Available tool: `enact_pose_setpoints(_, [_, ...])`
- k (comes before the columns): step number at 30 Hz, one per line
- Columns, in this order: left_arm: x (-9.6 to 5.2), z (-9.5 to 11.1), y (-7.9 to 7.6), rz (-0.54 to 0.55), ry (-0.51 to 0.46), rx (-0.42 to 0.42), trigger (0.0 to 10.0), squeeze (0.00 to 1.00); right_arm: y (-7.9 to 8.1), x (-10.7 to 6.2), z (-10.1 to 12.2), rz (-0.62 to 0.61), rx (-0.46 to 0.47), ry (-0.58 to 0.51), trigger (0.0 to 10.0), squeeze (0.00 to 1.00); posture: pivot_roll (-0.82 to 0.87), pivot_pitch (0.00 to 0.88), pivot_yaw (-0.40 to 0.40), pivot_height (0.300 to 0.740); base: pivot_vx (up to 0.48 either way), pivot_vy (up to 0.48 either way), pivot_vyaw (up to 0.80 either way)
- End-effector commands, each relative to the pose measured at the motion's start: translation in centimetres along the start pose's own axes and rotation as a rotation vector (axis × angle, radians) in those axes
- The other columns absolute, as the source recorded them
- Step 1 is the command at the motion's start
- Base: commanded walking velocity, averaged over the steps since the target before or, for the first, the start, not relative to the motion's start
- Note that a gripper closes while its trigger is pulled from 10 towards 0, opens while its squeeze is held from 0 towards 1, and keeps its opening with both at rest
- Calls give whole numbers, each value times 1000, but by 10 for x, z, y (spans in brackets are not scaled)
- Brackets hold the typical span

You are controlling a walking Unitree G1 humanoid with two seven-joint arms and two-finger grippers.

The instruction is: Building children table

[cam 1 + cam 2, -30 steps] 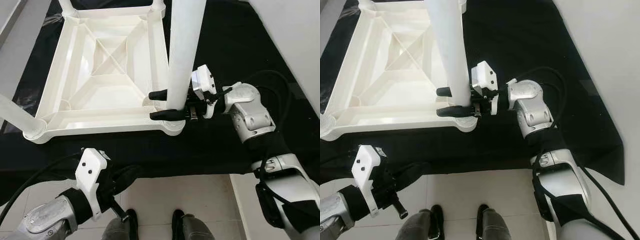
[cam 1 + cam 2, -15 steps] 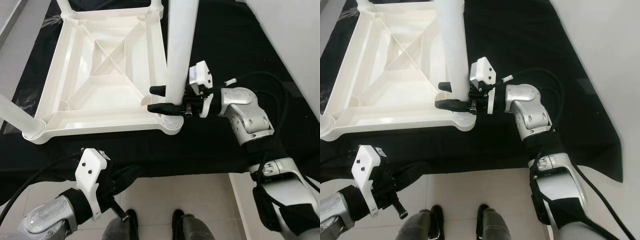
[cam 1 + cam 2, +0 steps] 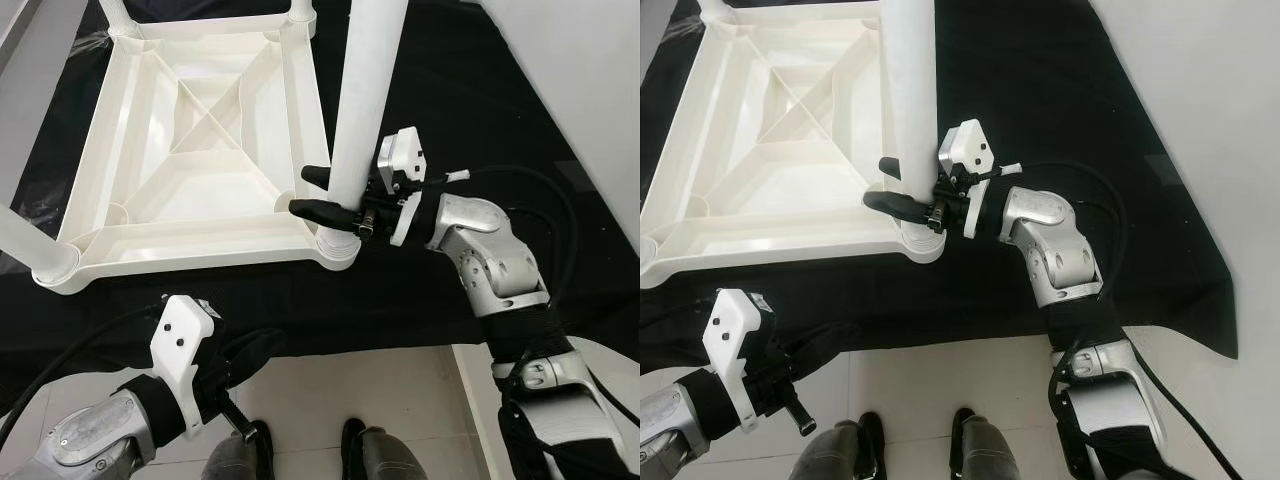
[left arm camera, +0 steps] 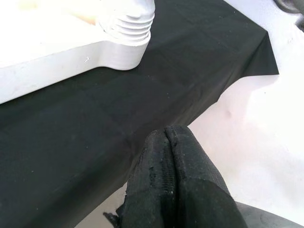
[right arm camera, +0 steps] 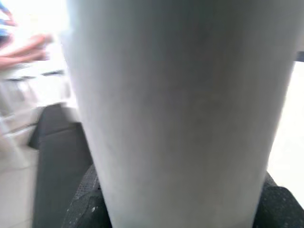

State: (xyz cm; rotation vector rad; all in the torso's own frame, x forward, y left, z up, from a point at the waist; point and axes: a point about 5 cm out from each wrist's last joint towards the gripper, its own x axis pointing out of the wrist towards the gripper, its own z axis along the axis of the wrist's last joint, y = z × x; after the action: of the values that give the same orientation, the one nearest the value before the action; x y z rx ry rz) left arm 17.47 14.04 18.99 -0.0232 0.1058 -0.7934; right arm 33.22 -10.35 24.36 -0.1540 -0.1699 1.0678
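One upturned white plastic table top lies on one black sheet. Four white legs stand in its corners: one near right, one near left, two at the far corners. Two grippers: right, left. Two black shoes.

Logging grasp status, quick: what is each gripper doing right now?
Left gripper: shut, holding nothing.
Right gripper: shut on the white table leg.
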Motion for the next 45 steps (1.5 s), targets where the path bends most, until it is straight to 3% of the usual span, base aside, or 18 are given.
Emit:
enact_pose_setpoints(1, [-3, -3, -1, 3, 29, 12, 10000, 0, 1, -26, -73, -410, 166, 374, 10000, 0, 129, 342, -55, 740, 0, 0, 0])
enact_pose_setpoints(2, [-3, -3, -1, 3, 29, 12, 10000, 0, 1, -26, -73, -410, 166, 374, 10000, 0, 129, 342, -55, 740, 0, 0, 0])
enact_pose_setpoints(4, [-3, -3, 1, 10, 26, 16, 10000, 0, 39, -34, -73, -739, 133, 400, 10000, 0, 128, 345, -47, 740, 0, 0, 0])
enact_pose_setpoints(5, [-3, -3, 1, 10, 26, 16, 10000, 0, 39, -34, -73, -739, 133, 400, 10000, 0, 128, 345, -47, 740, 0, 0, 0])
enact_pose_setpoints(7, [-1, -4, 2, 15, 25, 21, 10000, 0, 61, -34, -70, -838, 143, 389, 10000, 0, 118, 322, -26, 740, 0, 0, 0])
enact_pose_setpoints(14, [7, -6, 7, 13, 13, 31, 10000, 0, 61, -1, -75, -793, 156, 333, 10000, 0, 104, 276, -25, 740, 0, 0, 0])
enact_pose_setpoints(21, [8, -5, 10, 74, -12, 64, 10000, 0, 67, -1, -71, -825, 218, 315, 10000, 0, 92, 252, -36, 740, 0, 0, 0])
enact_pose_setpoints(27, [8, -2, 15, 134, -41, 94, 10000, 0, 60, -2, -64, -808, 244, 248, 10000, 0, 76, 243, -44, 740, 0, 0, 0])
enact_pose_setpoints(28, [8, -2, 17, 152, -47, 102, 10000, 0, 56, -2, -61, -793, 237, 227, 10000, 1000, 65, 236, -46, 740, 0, 0, 0])
enact_pose_setpoints(30, [8, -1, 21, 181, -56, 119, 10000, 0, 49, -1, -54, -732, 262, 159, 10000, 1000, 65, 233, -47, 740, 0, 0, 0])
enact_pose_setpoints(32, [8, -1, 21, 181, -56, 119, 10000, 0, 49, -1, -54, -732, 262, 159, 10000, 1000, 65, 233, -47, 740, 0, 0, 0])
enact_pose_setpoints(36, [7, -1, 27, 221, -76, 132, 10000, 0, 42, 7, -24, -382, 236, -24, 10000, 992, 66, 218, -53, 740, 0, 0, 0])
enact_pose_setpoints(38, [8, -1, 28, 222, -77, 133, 10000, 0, 40, 6, -21, -326, 213, -34, 10000, 992, 66, 218, -53, 740, 0, 0, 0])
enact_pose_setpoints(39, [8, -2, 28, 222, -77, 136, 10000, 0, 39, 4, -18, -246, 188, -38, 10000, 302, 68, 211, -56, 740, 0, 0, 0])
enact_pose_setpoints(40, [9, -2, 28, 223, -77, 144, 10000, 0, 36, 1, -14, -130, 142, -34, 10000, 0, 68, 207, -58, 740, 0, 0, 0])
enact_pose_setpoints(42, [10, -3, 29, 225, -76, 151, 10000, 0, 30, -5, -12, 17, 87, -10, 10000, 0, 68, 202, -60, 740, 0, 0, 0])
enact_pose_setpoints(44, [10, -3, 29, 225, -76, 151, 10000, 0, 28, -7, -13, 55, 73, 3, 10000, 0, 68, 202, -60, 740, 0, 0, 0])
enact_pose_setpoints(45, [11, -5, 29, 216, -74, 157, 10000, 0, 19, -8, -15, 134, 77, 21, 10000, 0, 74, 192, -64, 740, 0, 0, 0])
